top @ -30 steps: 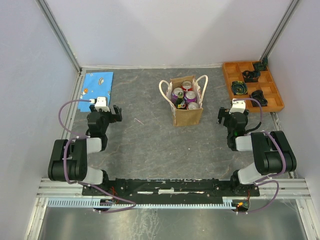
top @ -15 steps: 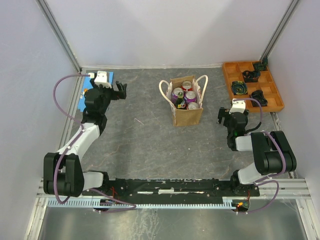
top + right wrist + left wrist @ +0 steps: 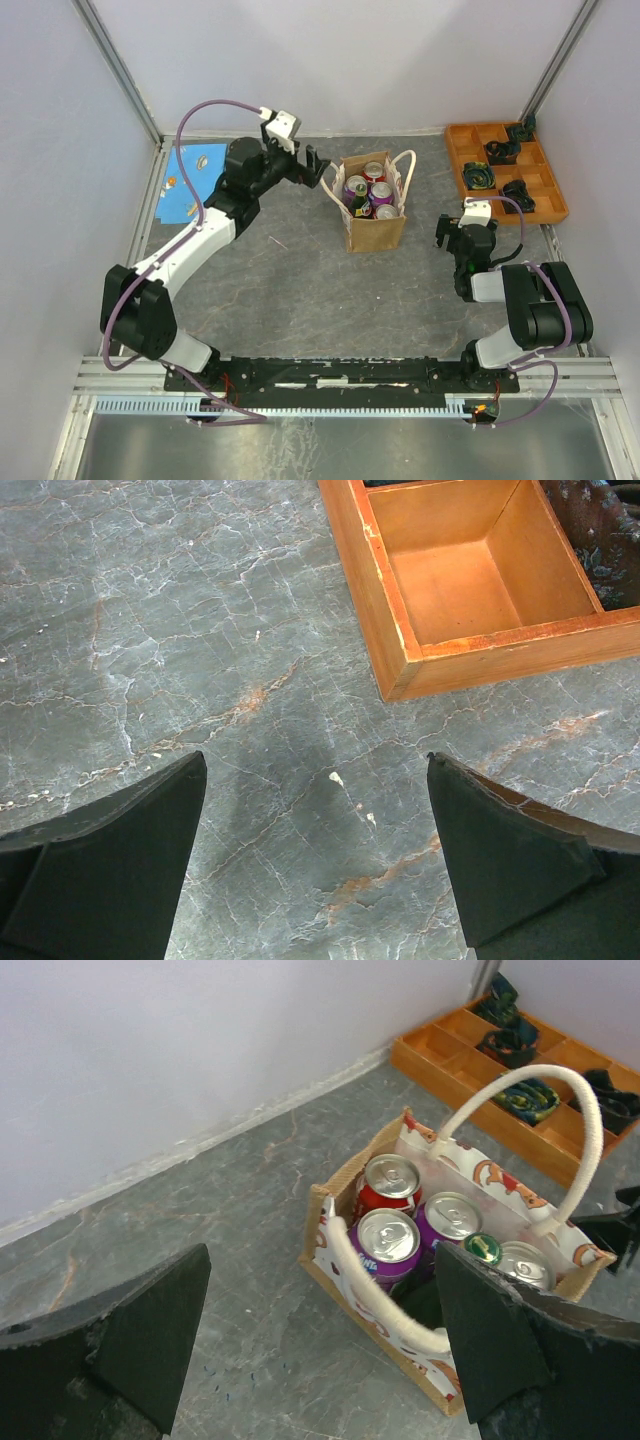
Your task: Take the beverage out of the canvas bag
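The tan canvas bag (image 3: 375,232) stands upright at mid-table, with white rope handles (image 3: 585,1120). Inside it are a red can (image 3: 390,1178), two purple cans (image 3: 388,1240), a silver can (image 3: 523,1265) and a green-capped dark bottle (image 3: 483,1248). My left gripper (image 3: 312,166) hovers open just left of the bag's rim, at its left handle, holding nothing. In the left wrist view the left gripper (image 3: 320,1255) frames the bag's near corner (image 3: 318,1222). My right gripper (image 3: 443,232) is open and low over bare table, right of the bag; the right gripper (image 3: 315,760) has nothing between its fingers.
An orange compartment tray (image 3: 545,205) with dark items sits at the far right, and its corner (image 3: 380,600) lies close ahead of the right gripper. A blue sheet (image 3: 190,180) lies far left. A thin pink stick (image 3: 277,242) lies on the table. Grey walls enclose three sides.
My left arm has stretched from the near left up past the blue sheet and right to the bag's left handle, still open. The right arm has not moved.
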Tool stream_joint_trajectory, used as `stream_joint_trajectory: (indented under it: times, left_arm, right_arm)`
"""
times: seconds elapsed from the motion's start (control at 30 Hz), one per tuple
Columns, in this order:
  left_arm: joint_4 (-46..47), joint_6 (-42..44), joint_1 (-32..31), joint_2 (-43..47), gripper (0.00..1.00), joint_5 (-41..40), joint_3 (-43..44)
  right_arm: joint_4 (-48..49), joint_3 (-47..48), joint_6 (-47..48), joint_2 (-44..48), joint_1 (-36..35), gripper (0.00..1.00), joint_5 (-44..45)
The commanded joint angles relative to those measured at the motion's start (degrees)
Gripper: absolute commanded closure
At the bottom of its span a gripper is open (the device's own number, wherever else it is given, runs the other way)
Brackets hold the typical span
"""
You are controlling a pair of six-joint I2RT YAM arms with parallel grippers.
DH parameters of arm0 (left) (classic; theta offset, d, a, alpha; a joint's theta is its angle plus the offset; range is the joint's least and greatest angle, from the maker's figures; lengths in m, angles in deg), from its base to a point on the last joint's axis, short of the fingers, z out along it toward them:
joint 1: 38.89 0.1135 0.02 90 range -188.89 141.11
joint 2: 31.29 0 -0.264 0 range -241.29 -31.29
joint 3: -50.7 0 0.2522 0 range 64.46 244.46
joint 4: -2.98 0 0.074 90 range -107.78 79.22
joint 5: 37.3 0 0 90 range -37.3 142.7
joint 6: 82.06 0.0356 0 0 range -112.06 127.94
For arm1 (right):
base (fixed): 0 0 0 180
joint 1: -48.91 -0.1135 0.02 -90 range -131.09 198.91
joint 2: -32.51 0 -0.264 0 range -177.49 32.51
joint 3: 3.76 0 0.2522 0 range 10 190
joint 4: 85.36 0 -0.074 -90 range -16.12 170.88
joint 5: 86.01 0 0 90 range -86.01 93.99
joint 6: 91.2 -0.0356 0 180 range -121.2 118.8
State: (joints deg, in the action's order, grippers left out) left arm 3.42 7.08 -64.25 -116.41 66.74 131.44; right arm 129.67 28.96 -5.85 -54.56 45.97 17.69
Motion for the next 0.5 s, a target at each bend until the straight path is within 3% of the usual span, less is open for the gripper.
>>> stream_joint_trajectory:
  times: [0.0, 0.13, 0.3, 0.4, 0.47]
  left_arm:
    - [-3.3, 3.7, -2.4, -1.4, 0.02, 4.8, 9.0]
    - [-5.0, 2.2, -3.2, -4.8, 0.19, 8.6, 13.4]
    - [-5.1, 2.3, -5.4, -9.2, 0.66, 13.5, 16.2]
    - [-5.5, 3.0, -6.5, -12.2, 0.75, 16.3, 17.6]
    - [-5.4, 4.5, -7.3, -13.4, 0.71, 16.5, 17.8]
  right_arm:
    - [1.4, 1.6, 0.3, 0.6, 0.1, 0.01, -0.4]
    - [1.4, 1.6, 0.3, 0.6, 0.2, 0.01, -0.4]
    - [1.4, 1.6, 0.3, 0.5, 0.2, 0.01, -0.4]
    - [1.4, 1.6, 0.3, 0.5, 0.1, 0.01, -0.5]
    - [1.4, 1.6, 0.3, 0.5, 0.1, 0.01, -0.4]
